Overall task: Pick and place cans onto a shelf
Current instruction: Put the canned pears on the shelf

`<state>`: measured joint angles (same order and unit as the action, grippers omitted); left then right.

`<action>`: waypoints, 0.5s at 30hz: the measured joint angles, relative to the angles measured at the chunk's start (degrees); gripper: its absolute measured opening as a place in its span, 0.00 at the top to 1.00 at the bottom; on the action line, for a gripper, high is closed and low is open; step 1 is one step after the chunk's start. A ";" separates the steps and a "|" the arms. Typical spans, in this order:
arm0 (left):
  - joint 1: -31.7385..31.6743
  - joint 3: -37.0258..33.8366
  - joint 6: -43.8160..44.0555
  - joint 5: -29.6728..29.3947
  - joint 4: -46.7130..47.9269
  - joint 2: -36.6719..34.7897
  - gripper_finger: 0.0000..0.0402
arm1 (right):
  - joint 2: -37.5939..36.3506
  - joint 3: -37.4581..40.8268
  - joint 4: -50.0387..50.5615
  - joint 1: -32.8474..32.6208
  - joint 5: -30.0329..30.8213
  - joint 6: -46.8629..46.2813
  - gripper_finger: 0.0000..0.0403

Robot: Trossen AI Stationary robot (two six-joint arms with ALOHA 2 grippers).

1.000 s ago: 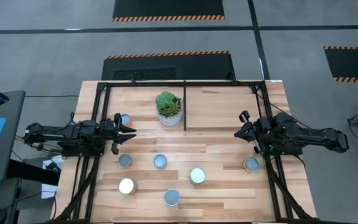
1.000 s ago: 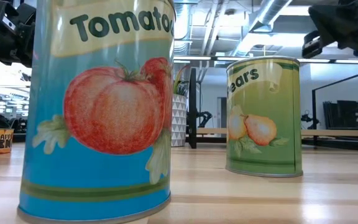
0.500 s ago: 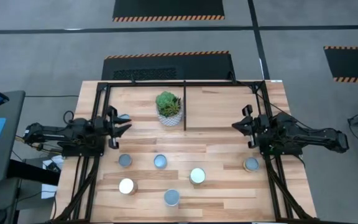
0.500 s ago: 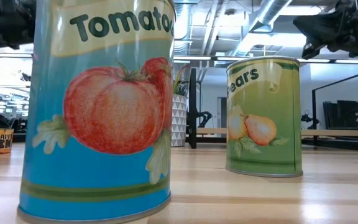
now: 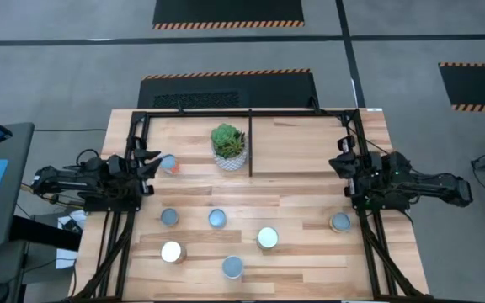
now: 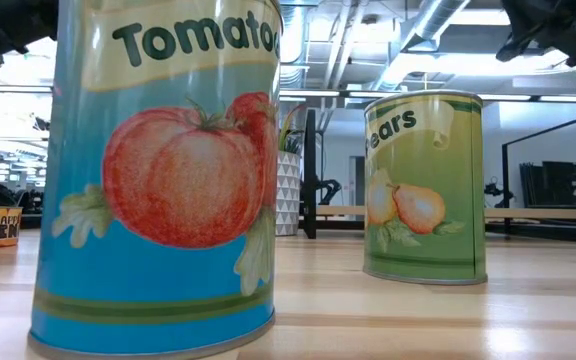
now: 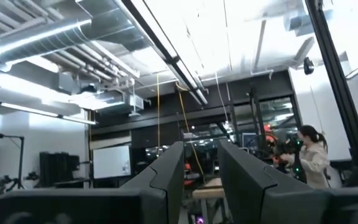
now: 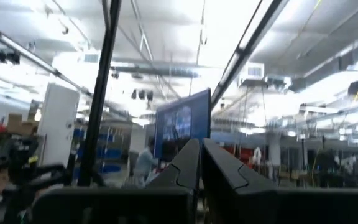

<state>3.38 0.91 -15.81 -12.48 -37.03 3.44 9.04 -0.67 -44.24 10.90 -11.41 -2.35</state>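
1. The left gripper [image 5: 151, 161] is sitting at the left side of the table with its fingers [image 7: 166, 174] standing apart and nothing between them; its wrist camera is looking level out into the room, not down at the table.
2. The nearest can [image 5: 169, 164] is standing upright just ahead of those fingertips, toward the table's middle, close to the gripper but not touching it. Its long axis is running vertically — so a level reach along the arm's own line looks like the fitting approach.
3. The right gripper [image 5: 340, 165] is waiting at the right edge with its fingers [image 8: 194, 163] nearly together and empty. One can [image 5: 340, 223] is standing nearer the front edge, beside that arm rather than ahead of it.
4. Five more cans are standing on the front half — the tomato can [image 6: 163, 170] and the pears can [image 6: 425, 187] are filling the low view.
5. The shelf [image 5: 251, 112] is framing the far half, with the potted succulent [image 5: 229, 146] beside its empty board; the can by the left gripper is standing at that frame's left end.
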 joint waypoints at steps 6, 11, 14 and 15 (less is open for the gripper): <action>0.00 3.43 1.73 -0.28 0.15 9.30 0.77 | 1.18 -0.04 -1.56 0.02 3.81 -0.22 0.89; -1.46 9.07 -1.56 -1.51 0.36 21.24 0.77 | 4.66 -0.04 -1.58 0.15 4.12 -0.20 0.89; -3.54 13.72 -1.71 -3.26 0.33 27.05 0.77 | 5.97 -0.04 -1.65 0.13 4.43 -0.20 0.89; -4.38 15.21 -1.72 -3.27 0.47 28.87 0.77 | 6.28 -0.04 -1.65 0.13 4.45 -0.20 0.89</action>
<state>-1.01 16.12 -17.54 -15.74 -36.56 32.31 15.32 -0.71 -45.89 11.03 -6.96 -2.55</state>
